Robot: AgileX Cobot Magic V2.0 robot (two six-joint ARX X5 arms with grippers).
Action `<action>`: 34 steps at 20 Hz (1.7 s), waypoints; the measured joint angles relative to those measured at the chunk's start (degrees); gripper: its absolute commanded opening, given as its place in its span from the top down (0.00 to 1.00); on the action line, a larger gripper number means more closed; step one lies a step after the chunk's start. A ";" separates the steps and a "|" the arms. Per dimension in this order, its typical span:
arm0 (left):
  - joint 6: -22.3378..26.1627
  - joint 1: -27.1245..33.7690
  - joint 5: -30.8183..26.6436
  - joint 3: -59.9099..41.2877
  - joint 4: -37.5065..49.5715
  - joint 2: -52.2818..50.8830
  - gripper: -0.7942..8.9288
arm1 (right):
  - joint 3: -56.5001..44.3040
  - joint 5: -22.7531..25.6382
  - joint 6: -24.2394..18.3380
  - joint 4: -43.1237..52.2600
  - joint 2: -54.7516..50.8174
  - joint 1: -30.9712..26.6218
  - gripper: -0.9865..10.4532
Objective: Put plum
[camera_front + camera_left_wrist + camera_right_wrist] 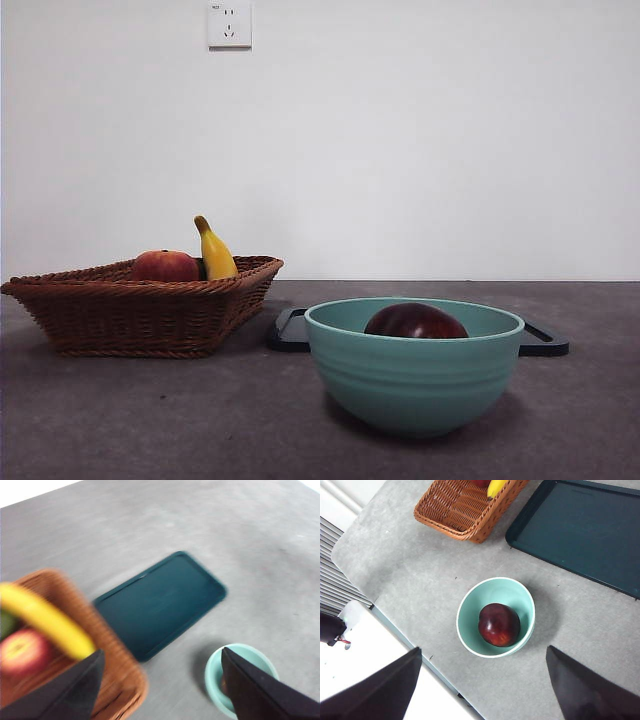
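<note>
We see the plum (499, 624) lying in the green bowl (470, 605), straight below our right hand (480, 690), which hangs wide and empty. Our left hand (160, 690), also wide, hovers off toward the basket (120, 680), so the right is better placed.

You won't find any words or numbers you can read here. The wall socket (229, 24) has a tiny dark mark in its top corner, but it is too small to make out. The bowl (414, 378), basket (140, 310) and tray (580, 535) carry no writing.
</note>
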 measured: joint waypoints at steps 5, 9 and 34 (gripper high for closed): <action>0.28 4.66 7.37 -10.34 -1.81 -8.48 0.53 | 0.00 0.09 0.00 0.04 0.00 0.00 0.57; 0.39 4.83 14.05 -21.59 -2.05 -13.73 0.53 | 0.00 0.09 0.00 0.04 0.00 0.00 0.57; 1.99 4.76 25.64 -29.16 -6.36 -15.50 0.54 | -11.06 10.78 8.33 18.47 11.87 10.27 0.60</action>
